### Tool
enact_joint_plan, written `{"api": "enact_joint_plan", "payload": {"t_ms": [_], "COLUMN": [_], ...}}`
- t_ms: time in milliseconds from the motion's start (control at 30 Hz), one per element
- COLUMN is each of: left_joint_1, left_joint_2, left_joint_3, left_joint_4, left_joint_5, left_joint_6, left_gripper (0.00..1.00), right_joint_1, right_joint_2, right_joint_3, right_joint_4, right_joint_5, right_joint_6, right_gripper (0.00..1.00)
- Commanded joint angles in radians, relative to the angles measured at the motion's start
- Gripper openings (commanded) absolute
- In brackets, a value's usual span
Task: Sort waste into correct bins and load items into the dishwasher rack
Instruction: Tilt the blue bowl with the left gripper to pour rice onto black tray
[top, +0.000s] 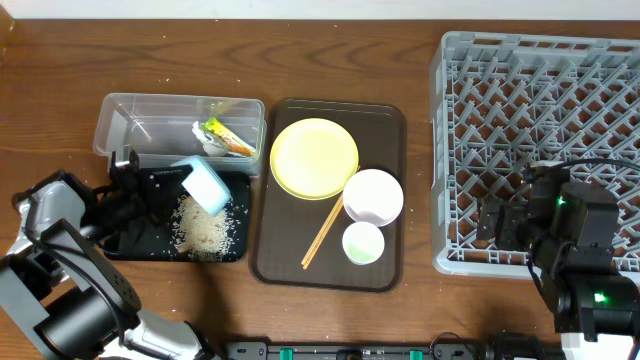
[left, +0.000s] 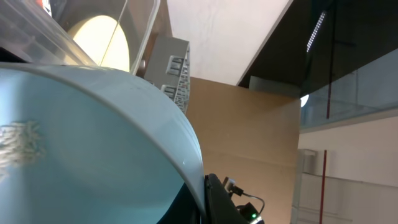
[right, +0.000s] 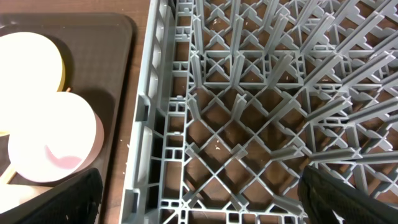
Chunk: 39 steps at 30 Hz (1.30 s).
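My left gripper (top: 165, 185) is shut on the rim of the light blue bowl (top: 205, 184) and holds it tipped on its side over the black tray (top: 135, 242). The bowl fills the lower left of the left wrist view (left: 81, 143). White rice-like crumbs (top: 205, 230) lie heaped on the black tray. The green-yellow-orange wrapper (top: 226, 137) lies in the clear tub (top: 130, 120). The yellow plate (top: 313, 158), white bowl (top: 373, 196), pale green cup (top: 363, 243) and chopsticks (top: 322, 233) rest on the brown serving tray (top: 390, 125). My right gripper (right: 199, 199) is open above the grey rack's (top: 540, 60) near left corner.
The grey rack's (right: 249, 118) lattice of pegs shows in the right wrist view, with the serving tray (right: 118, 37) and white bowl (right: 53, 137) to its left. Bare wooden table lies along the far edge and the front.
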Motion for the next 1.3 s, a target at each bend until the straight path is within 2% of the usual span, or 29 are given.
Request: {"api": "enact_joint_plan", "payload": {"t_ms": [0,200,267,400,567,667,800,1000,1267], "left_joint_1": [0.010,0.010,0.010,0.010,0.010,0.010,0.010,0.011,0.000], "left_joint_2": [0.001,0.001,0.001,0.001,0.001,0.002,0.000,0.000,-0.124], "left_joint_3": [-0.003,-0.003,-0.003,-0.003,-0.003,-0.003,-0.003,-0.003,-0.002], "left_joint_4": [0.031,0.066,0.065,0.030,0.063,0.069,0.065,0.103,0.064], "left_joint_5": [0.000,-0.009,-0.008,-0.007,-0.006,-0.050,0.032,-0.013,-0.093], "left_joint_6": [0.008,0.194,0.181,-0.014,-0.012,-0.076,-0.028,-0.055,0.017], "left_gripper": [0.06,0.06,0.06,0.06,0.06,0.06,0.06,0.06,0.06], "right_joint_1": [0.002,0.002,0.002,0.002,0.002,0.002,0.002,0.002,0.002], "right_joint_2": [-0.002,-0.002,-0.002,-0.002,-0.002,-0.002,-0.002,-0.002,-0.002], "right_joint_3": [0.022,0.022,0.022,0.022,0.022,0.022,0.022,0.022,0.022], "right_joint_4": [-0.001,-0.002,-0.002,-0.002,-0.002,-0.002,-0.002,-0.001,-0.001], "right_joint_5": [-0.008,-0.008,-0.008,-0.008,-0.008,-0.008,-0.008,-0.008,-0.008], "right_joint_6": [0.009,0.009,0.009,0.009,0.009,0.009,0.009,0.009,0.009], "right_gripper": [0.99,0.99,0.99,0.99,0.99,0.99,0.99,0.99,0.99]}}
